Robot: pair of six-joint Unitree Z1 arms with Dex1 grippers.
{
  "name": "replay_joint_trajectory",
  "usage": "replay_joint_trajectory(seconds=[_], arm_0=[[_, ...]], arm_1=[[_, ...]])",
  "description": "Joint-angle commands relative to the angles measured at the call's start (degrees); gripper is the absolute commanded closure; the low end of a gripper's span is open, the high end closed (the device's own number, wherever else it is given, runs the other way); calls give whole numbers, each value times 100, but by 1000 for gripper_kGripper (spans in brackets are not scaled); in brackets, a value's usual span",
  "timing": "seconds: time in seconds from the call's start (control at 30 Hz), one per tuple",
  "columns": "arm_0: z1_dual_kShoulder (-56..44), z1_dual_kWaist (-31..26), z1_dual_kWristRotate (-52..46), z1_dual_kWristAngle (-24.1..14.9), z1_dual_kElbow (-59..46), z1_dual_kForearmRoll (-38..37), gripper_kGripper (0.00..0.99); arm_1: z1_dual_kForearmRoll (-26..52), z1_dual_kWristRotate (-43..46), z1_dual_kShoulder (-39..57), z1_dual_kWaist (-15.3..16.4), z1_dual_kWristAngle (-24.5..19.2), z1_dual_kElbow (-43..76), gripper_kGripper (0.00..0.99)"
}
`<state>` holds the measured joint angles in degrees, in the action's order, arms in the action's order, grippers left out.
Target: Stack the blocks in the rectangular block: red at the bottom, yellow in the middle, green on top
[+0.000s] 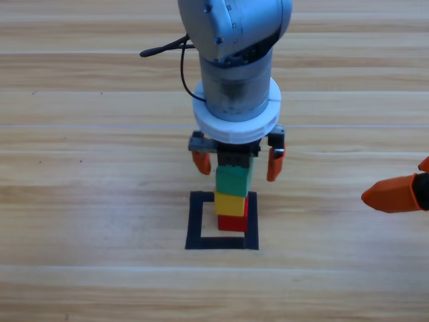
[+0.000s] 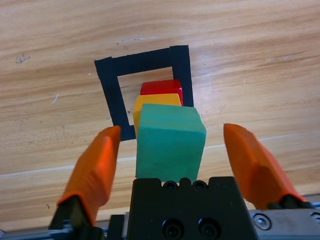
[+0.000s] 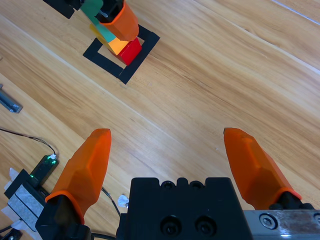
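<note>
Tower of red cube (image 1: 232,222), yellow cube (image 1: 230,203) and green cube (image 1: 233,180) stands mid-frame inside the tape square (image 1: 196,221); left gripper (image 1: 238,163) straddles it, jaws apart. We should lift straight up. Right gripper (image 1: 395,193) waits open at right edge.

Looks like a robotics lab or test bench. Bare pale wooden tabletop (image 1: 80,161), marked with a black tape square (image 1: 196,221) as a target zone. Plain coloured cubes (image 1: 232,198) stacked inside it, the kind used for manipulation trials. Loose cable (image 3: 30,137) at the tabletop's edge in the right wrist view, beside a small black electronic module (image 3: 40,170) showing a lit green light, with taped fittings (image 3: 22,202) just below it.
</note>
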<state>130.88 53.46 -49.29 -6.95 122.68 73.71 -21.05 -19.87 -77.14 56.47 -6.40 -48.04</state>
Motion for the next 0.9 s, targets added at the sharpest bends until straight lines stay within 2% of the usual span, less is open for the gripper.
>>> replay_joint_trajectory(seconds=[0.03,0.27,0.43,0.47,0.57,0.7,0.8,0.9], arm_0=[[210,173,-46,-61,-42,-32,122],[60,165,-63,-202,142,-6,116],[-880,253,-441,-958,265,91,51],[-1285,393,-564,-1265,45,91,39],[-1970,815,-846,-1828,-614,12,1],[-2682,1712,-1303,-2566,-1440,-76,0],[-3420,2239,-1566,-2856,-2758,-718,0],[-4009,2406,-1470,-2900,-4085,-1641,0]], arm_1=[[-13,-34,59,-92,42,181,0],[-13,-34,59,-92,51,181,0],[-13,-26,68,-92,42,181,0],[-13,-26,68,-92,42,172,0],[-13,-17,50,-92,16,172,0],[-4,-8,-2,-92,-72,155,0],[4,-8,-55,-92,-107,137,0],[22,-8,-73,-92,-151,137,0]])
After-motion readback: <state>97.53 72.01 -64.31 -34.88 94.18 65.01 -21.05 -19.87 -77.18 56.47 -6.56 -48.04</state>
